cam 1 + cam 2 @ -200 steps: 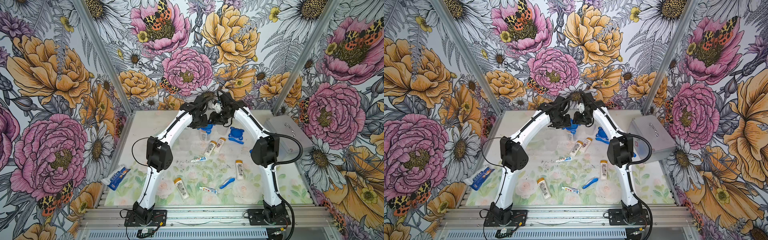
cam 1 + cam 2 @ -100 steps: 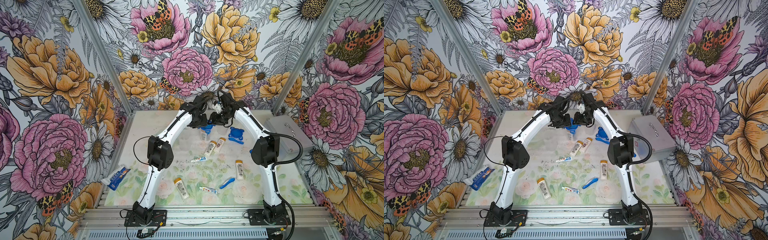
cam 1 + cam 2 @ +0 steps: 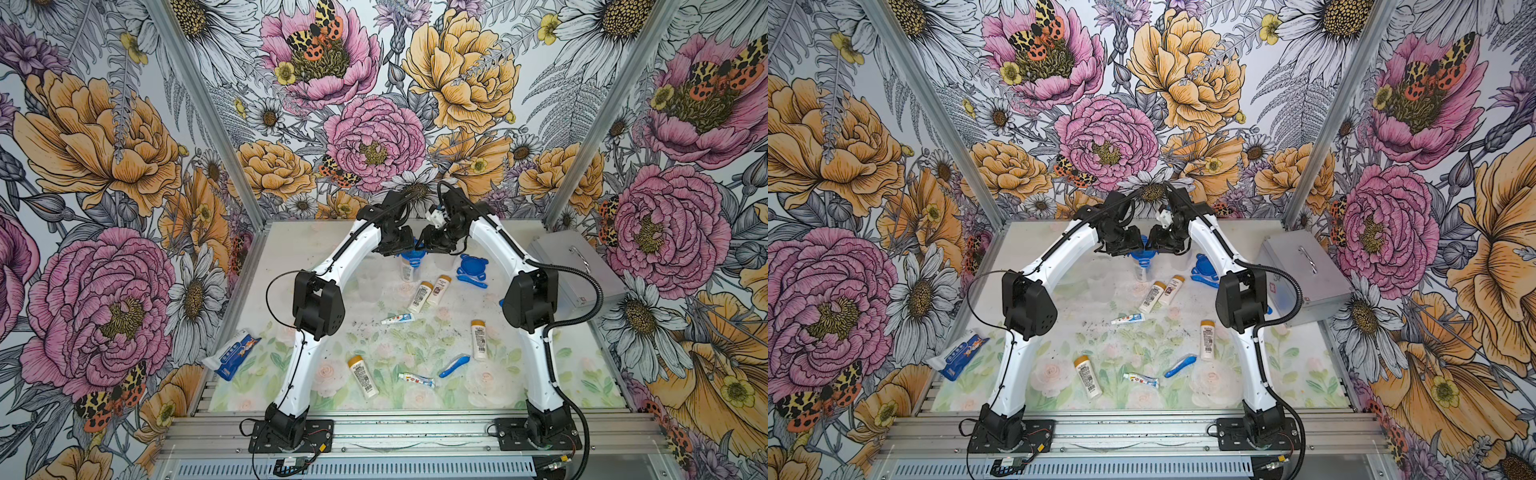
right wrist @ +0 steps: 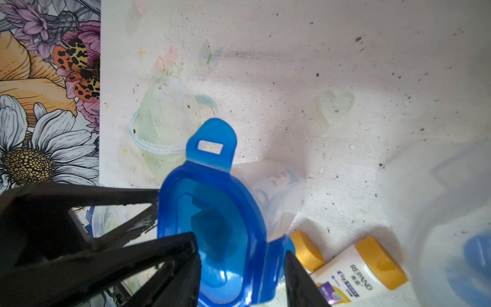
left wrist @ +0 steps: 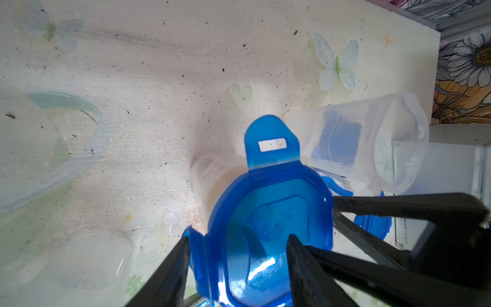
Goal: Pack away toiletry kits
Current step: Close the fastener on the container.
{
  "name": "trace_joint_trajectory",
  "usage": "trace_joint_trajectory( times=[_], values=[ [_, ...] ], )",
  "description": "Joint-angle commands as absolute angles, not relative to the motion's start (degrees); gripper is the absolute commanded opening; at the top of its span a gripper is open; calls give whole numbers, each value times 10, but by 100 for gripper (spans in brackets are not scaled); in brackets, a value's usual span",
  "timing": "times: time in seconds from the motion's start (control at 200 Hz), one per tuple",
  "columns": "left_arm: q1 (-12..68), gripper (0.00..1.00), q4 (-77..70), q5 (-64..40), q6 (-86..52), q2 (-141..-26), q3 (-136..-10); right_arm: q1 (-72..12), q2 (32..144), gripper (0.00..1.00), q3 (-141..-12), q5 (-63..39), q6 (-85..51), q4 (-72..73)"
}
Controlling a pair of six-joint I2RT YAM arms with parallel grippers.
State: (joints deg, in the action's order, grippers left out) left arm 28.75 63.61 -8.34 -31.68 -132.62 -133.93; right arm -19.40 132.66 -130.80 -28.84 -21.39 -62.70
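over the far cup [image 5: 207,172], blue lid [image 5: 268,212] gripped by right gripper [image 4: 243,255], left gripper [image 5: 239,255] astride, grip unclear

A glossy, smooth, translucent finish is shown by the blue four-tab plastic lid [image 5: 265,212]. Beside that lid, a clear plastic cup [image 5: 372,143] is seen as cloudy, and the pale printed tabletop [image 5: 159,79] as matt.

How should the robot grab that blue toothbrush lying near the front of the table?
Pinch the blue toothbrush across the middle of its handle, coming straight down from above. It lies flat, long and thin, with bare table along both long sides, so the jaws should fit either side.
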Motion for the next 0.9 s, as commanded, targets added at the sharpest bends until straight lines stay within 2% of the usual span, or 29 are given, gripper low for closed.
trace_joint_trajectory(
  times=[0.0, 0.565, 0.711, 0.896],
  values=[
    [284, 57, 617, -114, -327, -1340, -1322, -199, 1349, 51, -1305, -302, -219, -633],
    [285, 55, 553, -223, -376, -1358, -1306, -205, 1366, 50, -1326, -319, -217, -633],
    [282, 55, 553, -215, -379, -1349, -1296, -205, 1363, 50, -1327, -312, -217, -633],
    [264, 58, 552, -187, -371, -1307, -1254, -198, 1347, 57, -1324, -292, -206, -634]
  ],
)
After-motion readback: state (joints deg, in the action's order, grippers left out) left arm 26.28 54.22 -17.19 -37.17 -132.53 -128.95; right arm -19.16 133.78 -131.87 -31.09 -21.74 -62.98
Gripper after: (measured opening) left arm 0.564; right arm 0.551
